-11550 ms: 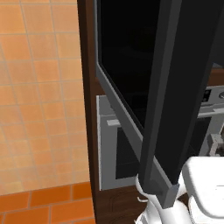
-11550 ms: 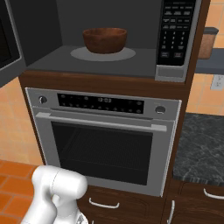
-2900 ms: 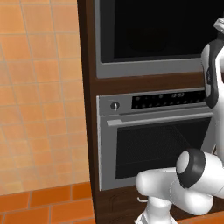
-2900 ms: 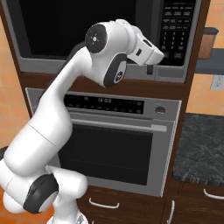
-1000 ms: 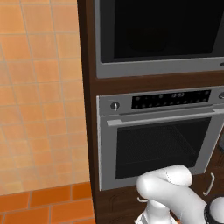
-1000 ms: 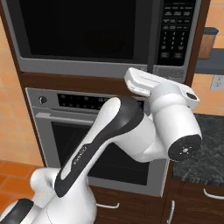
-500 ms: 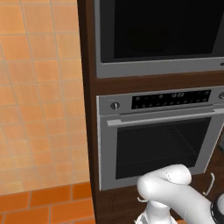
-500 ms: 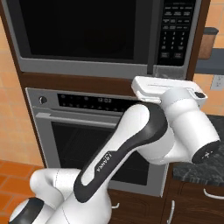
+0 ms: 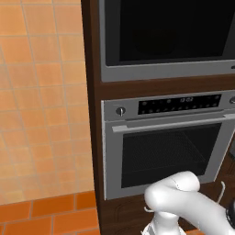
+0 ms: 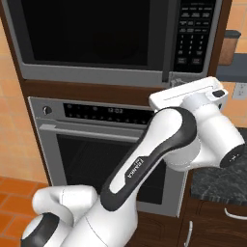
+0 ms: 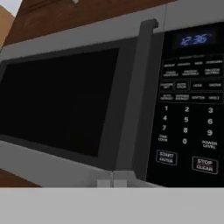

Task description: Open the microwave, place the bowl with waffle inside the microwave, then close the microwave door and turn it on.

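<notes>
Microwave (image 10: 111,41) sits built into the dark wood column above the oven (image 10: 96,149), and its door (image 11: 65,105) lies flush with the frame, so the loading looks done and I judge the one step left is turning it on. That would explain where I hold my hand: raised to the lower right corner of the appliance, below the keypad (image 11: 190,109), right under the door's edge. My gripper (image 11: 112,181) is clenched with nothing between the fingers; the two pale tips meet at the bottom of the hand view. I take that as deliberate, since closed fingers make one blunt point for pressing a small key. The start button (image 11: 166,157) is just up and to the right of the tips (stop/clear (image 11: 204,164) sits beside it, close enough to hit by mistake). The clock (image 11: 194,40) is lit, so the panel is live. Through the dark glass I can only faintly make out the bowl, but it was on the turntable before the door was shut, so it is inside
</notes>
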